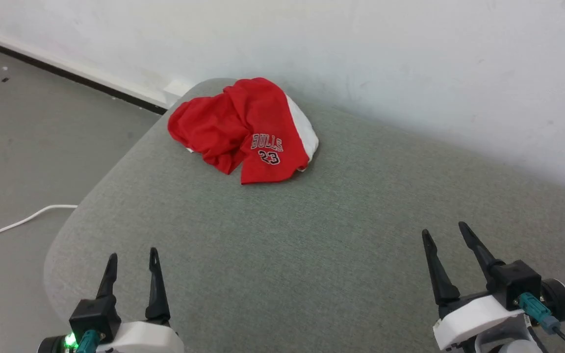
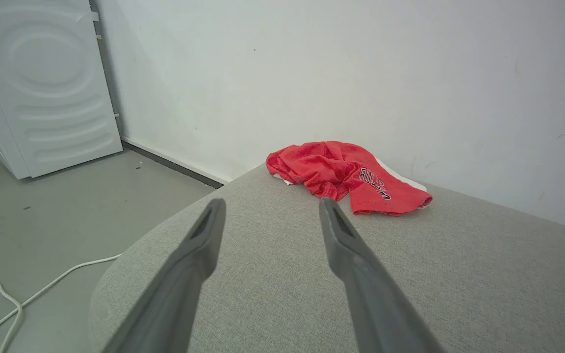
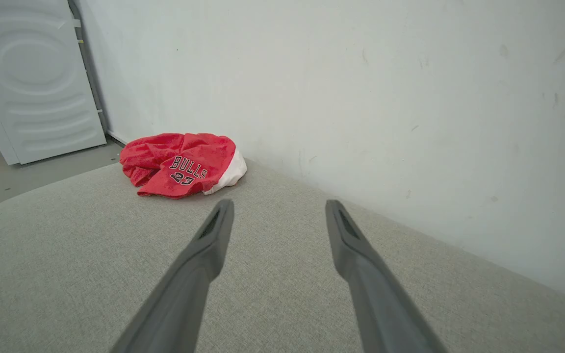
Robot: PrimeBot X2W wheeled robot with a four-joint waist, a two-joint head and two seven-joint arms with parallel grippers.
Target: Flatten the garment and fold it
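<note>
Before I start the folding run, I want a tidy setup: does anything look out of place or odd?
The shorts lie bunched in a crumpled heap at the far corner of the grey cushion, close to the wall, not spread flat. A white cable trails across the floor.

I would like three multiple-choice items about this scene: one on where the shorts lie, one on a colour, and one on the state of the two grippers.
1. Where does the garment lie?
A) on the floor
B) on the grey cushion
C) on the white machine

2. What colour is the stripe along its red cloth?
A) white
B) blue
C) black

3. How are the left gripper and the right gripper?
A) both open and empty
B) both shut on cloth
C) one open, one shut

Key:
1 B, it sits crumpled on the cushion.
2 A, white borders the red.
3 A, their jaws stand apart, far from the garment.
</note>
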